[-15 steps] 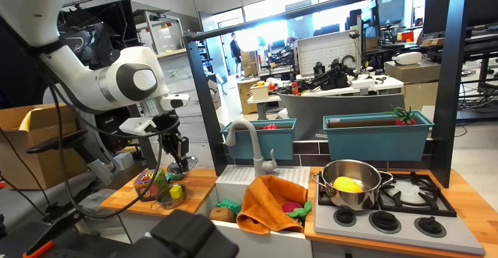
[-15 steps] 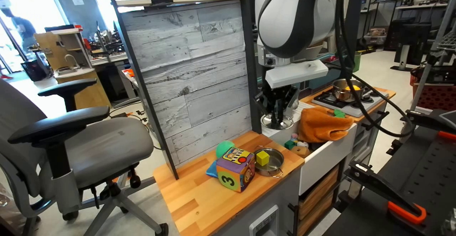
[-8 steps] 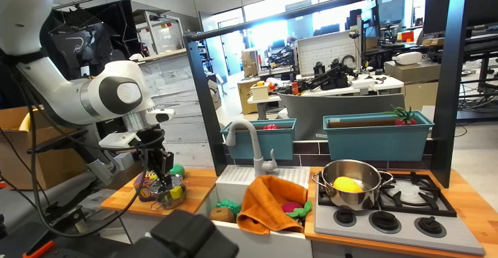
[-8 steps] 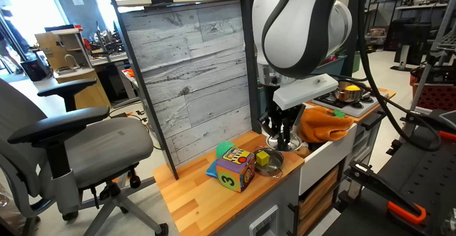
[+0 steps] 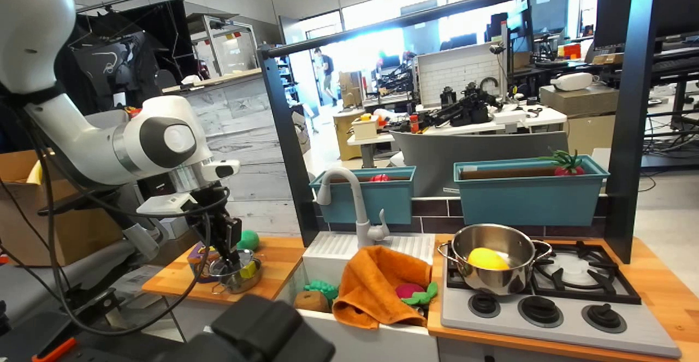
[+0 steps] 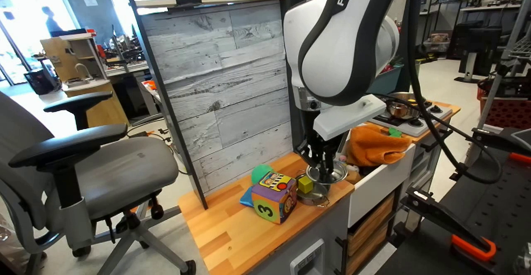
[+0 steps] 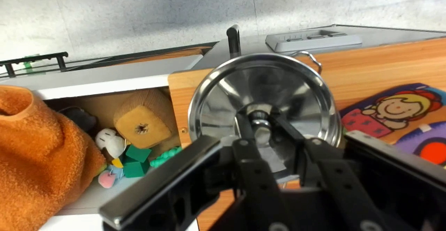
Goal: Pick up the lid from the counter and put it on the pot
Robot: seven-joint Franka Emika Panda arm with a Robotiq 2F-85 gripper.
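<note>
Silver is the lid (image 7: 223,109) I hold, its knob (image 7: 262,136) clamped in my gripper (image 7: 259,117), over the small pan (image 5: 240,285) on the wooden worktop (image 6: 232,242); whether lid and pan touch I cannot tell; well apart from both, the steel pot (image 5: 491,283) stands on the stove (image 5: 572,318) with something yellow (image 5: 487,259) inside.

Lid (image 7: 263,83) reads mirror silver from where I stand, gripper (image 7: 259,117) black. Pot (image 5: 494,283): shiny silver, yellow item (image 5: 487,259) inside. Relative to pot in an exterior view, teal planter (image 5: 527,198) at 1 o'clock, orange towel (image 5: 379,288) at 9. Counter (image 6: 226,242): light-brown, mixed-tone wood strips. Cube (image 6: 274,198), 8 o'clock from lid in an exterior view: purple top, green side, black 3. Panel (image 6: 228,88): grey-white woodgrain.
</note>
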